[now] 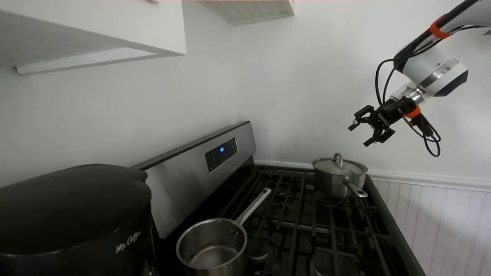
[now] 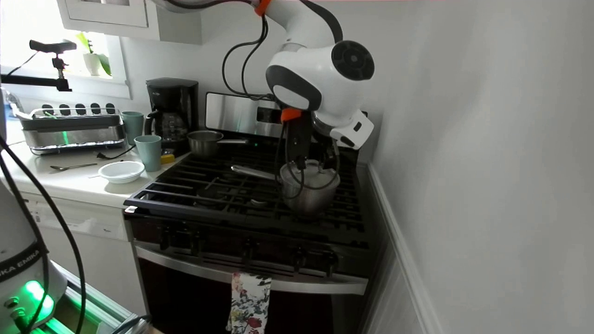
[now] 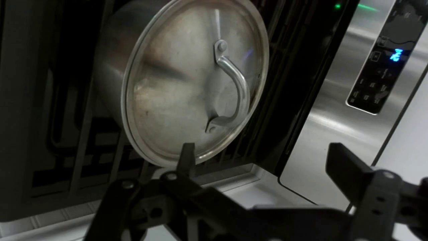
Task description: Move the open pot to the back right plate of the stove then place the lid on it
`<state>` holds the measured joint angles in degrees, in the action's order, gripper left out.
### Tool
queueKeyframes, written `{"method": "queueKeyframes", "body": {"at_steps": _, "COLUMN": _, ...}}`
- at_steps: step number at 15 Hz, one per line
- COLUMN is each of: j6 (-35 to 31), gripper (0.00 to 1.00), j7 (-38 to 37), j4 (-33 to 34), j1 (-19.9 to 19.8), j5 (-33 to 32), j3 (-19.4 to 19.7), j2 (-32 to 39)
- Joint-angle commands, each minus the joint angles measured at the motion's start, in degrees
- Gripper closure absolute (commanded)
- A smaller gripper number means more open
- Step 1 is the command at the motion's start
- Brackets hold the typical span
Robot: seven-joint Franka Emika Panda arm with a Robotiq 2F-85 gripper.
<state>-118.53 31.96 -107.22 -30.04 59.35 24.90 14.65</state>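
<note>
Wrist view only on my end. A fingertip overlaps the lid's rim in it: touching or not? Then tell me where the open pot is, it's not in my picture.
Observer: Not touching. In an exterior view a gap shows between the hand and the lid.
Operator: Good. Second question?
Observer: In both exterior views, the open pot is at the back left corner of the stove, by the coffee maker.
Operator: Which way is it turned?
Observer: Its long handle points toward the right side, as seen from the front.
</note>
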Motion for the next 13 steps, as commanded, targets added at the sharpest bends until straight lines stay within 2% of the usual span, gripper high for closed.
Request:
{"method": "queueKeyframes", "body": {"at_steps": 1, "j6": -5.6, "gripper": 0.00, "j7": -6.0, "j4": -3.5, "j1": 2.6, "j5": -9.6, "j3": 0.1, "j2": -6.3}}
{"method": "queueKeyframes", "body": {"at_steps": 3, "j6": -7.9, "gripper": 0.00, "j7": -9.7, "j4": -4.0, "j1": 3.8, "j5": -16.4, "j3": -0.2, "j2": -8.1}}
{"method": "queueKeyframes", "body": {"at_steps": 6, "j6": -5.3, "gripper": 0.00, "j7": -13.9, "j4": -3.5, "j1": 4.7, "j5": -26.7, "j3": -1.0, "j2": -10.2}}
{"method": "queueKeyframes", "body": {"at_steps": 8, "j6": -3.5, "gripper": 0.00, "j7": -16.7, "j4": -3.4, "j1": 5.2, "j5": -31.0, "j3": -1.6, "j2": -11.2}}
{"method": "queueKeyframes", "body": {"at_steps": 10, "j6": -2.1, "gripper": 0.00, "j7": -18.8, "j4": -3.3, "j1": 5.7, "j5": -33.4, "j3": -2.3, "j2": -11.5}}
{"method": "queueKeyframes", "body": {"at_steps": 11, "j6": -3.0, "gripper": 0.00, "j7": -16.1, "j4": -1.5, "j1": 4.8, "j5": -30.3, "j3": -2.1, "j2": -9.3}}
{"method": "queueKeyframes", "body": {"at_steps": 13, "j6": -2.5, "gripper": 0.00, "j7": -17.2, "j4": -1.7, "j1": 5.2, "j5": -31.5, "j3": -2.4, "j2": -9.6}}
